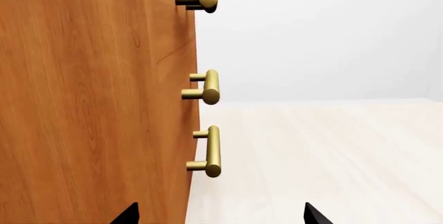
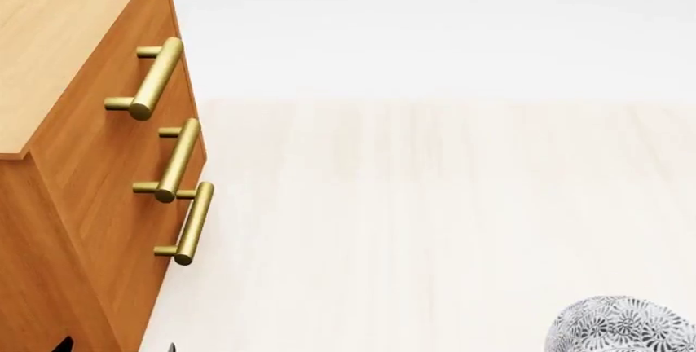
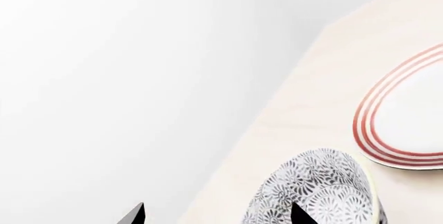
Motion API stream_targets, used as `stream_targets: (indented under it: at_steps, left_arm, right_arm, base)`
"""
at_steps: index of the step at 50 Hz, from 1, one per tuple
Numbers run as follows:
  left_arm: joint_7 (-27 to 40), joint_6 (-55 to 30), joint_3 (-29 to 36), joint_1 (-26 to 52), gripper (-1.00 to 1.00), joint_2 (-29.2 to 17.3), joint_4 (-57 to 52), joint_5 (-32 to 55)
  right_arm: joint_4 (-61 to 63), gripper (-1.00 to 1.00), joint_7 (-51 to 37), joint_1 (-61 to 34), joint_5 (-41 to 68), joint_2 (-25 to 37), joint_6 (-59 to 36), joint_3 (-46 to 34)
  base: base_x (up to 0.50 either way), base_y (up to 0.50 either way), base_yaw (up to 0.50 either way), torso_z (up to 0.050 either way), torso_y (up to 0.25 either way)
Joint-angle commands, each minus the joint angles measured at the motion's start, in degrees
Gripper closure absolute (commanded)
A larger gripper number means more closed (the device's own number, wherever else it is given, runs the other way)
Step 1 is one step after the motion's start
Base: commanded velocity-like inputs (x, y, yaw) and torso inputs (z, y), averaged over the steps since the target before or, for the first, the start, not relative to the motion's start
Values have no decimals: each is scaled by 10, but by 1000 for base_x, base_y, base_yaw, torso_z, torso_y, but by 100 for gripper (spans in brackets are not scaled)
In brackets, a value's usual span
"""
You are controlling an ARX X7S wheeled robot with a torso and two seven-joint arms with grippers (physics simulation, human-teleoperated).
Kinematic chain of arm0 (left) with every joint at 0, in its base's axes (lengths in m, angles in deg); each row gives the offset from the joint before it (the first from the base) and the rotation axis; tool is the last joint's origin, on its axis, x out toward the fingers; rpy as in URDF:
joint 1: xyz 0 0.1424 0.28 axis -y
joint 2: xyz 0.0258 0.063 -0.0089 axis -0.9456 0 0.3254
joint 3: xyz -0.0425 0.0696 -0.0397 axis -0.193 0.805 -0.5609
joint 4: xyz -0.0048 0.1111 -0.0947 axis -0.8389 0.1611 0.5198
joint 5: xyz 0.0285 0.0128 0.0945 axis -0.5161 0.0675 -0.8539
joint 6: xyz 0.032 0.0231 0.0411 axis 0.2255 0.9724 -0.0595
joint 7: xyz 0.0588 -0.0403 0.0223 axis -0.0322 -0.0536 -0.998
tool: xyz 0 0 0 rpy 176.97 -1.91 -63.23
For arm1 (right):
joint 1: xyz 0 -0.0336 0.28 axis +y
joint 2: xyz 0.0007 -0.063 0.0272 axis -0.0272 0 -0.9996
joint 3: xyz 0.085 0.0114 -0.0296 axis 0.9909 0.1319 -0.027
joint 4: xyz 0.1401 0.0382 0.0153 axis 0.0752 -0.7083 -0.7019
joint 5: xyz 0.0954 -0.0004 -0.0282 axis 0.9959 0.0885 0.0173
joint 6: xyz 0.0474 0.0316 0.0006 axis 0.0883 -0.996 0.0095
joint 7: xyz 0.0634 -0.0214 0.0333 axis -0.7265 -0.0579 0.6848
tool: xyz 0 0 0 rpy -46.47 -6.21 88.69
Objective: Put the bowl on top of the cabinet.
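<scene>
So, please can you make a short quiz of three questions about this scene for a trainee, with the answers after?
1. True or false: the bowl already rests on the cabinet.
2. How many brass handles show on the cabinet front in the head view?
3. Multiple choice: in the right wrist view, what lies on the surface beside the bowl? A) a plate with red rings B) a green cup C) a metal spoon

Key
1. False. The bowl is at the lower right corner of the head view, far from the cabinet, and the part of the cabinet top that shows has nothing on it.
2. Three.
3. A, the plate with red rings.
</scene>
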Motion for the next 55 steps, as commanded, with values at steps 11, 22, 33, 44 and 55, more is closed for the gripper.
stream_targets:
  at_steps: [11,22,33,44,55]
  left_arm:
    - [4,-1,4,4,-100,-3,3,4]
    - [6,0,6,3,-100,-5,1,5]
    - [7,2,9,4,-100,-7,3,7]
    - [7,5,10,3,-100,-8,2,11]
    - [9,2,13,8,-100,-9,7,13]
  right_arm:
    - [-8,-100,-9,5,38,-10,19,12]
    - [-21,-100,-26,0,61,-16,29,27]
    - [-36,-100,-43,-3,99,-19,32,38]
    - [-46,-100,-66,-10,118,-10,20,39]
    - [-69,-100,-113,-28,135,3,-5,39]
  base:
    - [0,0,0,0,0]
    - [0,0,0,0,0]
    - [0,0,0,0,0]
    - [0,0,0,0,0]
    - [0,0,0,0,0]
